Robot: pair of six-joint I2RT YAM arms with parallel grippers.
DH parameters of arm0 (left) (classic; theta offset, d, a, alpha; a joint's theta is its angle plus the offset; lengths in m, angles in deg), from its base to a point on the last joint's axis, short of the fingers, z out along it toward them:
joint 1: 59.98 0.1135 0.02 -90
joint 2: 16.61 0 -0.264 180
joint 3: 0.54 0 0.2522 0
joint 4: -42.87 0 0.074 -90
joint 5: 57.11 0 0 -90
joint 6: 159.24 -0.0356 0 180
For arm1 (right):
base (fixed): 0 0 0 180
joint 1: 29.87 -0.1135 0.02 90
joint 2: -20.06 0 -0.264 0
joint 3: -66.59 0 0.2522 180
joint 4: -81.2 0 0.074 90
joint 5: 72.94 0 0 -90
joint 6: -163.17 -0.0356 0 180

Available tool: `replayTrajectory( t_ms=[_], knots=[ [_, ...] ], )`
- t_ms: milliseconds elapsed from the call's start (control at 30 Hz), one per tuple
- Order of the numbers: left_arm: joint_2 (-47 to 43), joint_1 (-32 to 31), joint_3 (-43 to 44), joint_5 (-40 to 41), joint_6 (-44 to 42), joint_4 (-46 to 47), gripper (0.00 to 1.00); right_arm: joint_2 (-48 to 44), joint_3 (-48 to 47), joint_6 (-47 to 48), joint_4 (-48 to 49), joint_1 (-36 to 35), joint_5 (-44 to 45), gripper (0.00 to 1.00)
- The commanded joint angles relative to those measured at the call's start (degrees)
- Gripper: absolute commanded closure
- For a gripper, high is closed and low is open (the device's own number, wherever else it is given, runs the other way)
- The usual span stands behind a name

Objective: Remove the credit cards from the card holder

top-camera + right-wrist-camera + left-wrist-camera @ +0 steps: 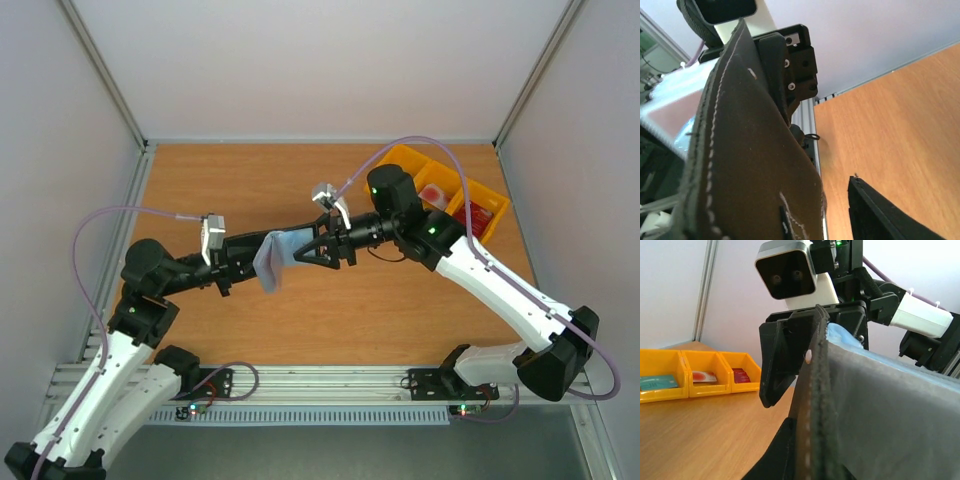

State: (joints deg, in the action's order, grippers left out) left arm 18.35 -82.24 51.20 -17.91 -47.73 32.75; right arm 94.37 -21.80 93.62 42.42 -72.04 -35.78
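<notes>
Between the fingers of the left gripper [252, 264] sits one end of the card holder [274, 262]. These fingers are pressed together on it and hold it lifted off the table [220, 190]. At the other end of the holder is the right gripper [305, 250], nose to nose with the left one. Its fingers stand apart, one on each side of the holder. In the right wrist view one finger [875, 215] is clearly off the dark stitched face, with bare wood showing in the gap. The other finger is hidden behind the holder, so I cannot tell if it touches.

A pale blue edge shows along the top of the holder. I cannot tell if this is a card or the lining.

Farther out, behind the wrist of the right gripper, the yellow tray [695, 389] stands on the table. It holds credit cards [704, 376], one in each of its three compartments: a teal one, a red one with a pale band, and a dark red one.
</notes>
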Motion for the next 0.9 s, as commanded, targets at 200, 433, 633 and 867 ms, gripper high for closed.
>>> replayTrajectory(
  t_ms=[200, 433, 633, 867],
  knots=[
    [-0.3, 0.3, -1.0, 9.1, 8.0, 2.4, 1.00, -6.1, 2.9, 1.9, 0.3, -0.6, 7.6, 0.30],
    [-0.3, 0.3, 1.3, 16.1, 4.3, -8.8, 1.00, -9.8, 8.2, 7.7, 6.1, -9.7, 33.6, 0.19],
    [-0.7, 0.3, 0.4, 14.8, 6.9, -8.1, 1.00, -3.5, 5.6, 7.2, 10.9, -12.6, 32.6, 0.02],
    [-0.4, 0.3, -0.1, 14.9, 6.7, -6.5, 1.00, -1.2, 5.5, 4.8, 14.3, -14.1, 33.8, 0.02]
  ],
)
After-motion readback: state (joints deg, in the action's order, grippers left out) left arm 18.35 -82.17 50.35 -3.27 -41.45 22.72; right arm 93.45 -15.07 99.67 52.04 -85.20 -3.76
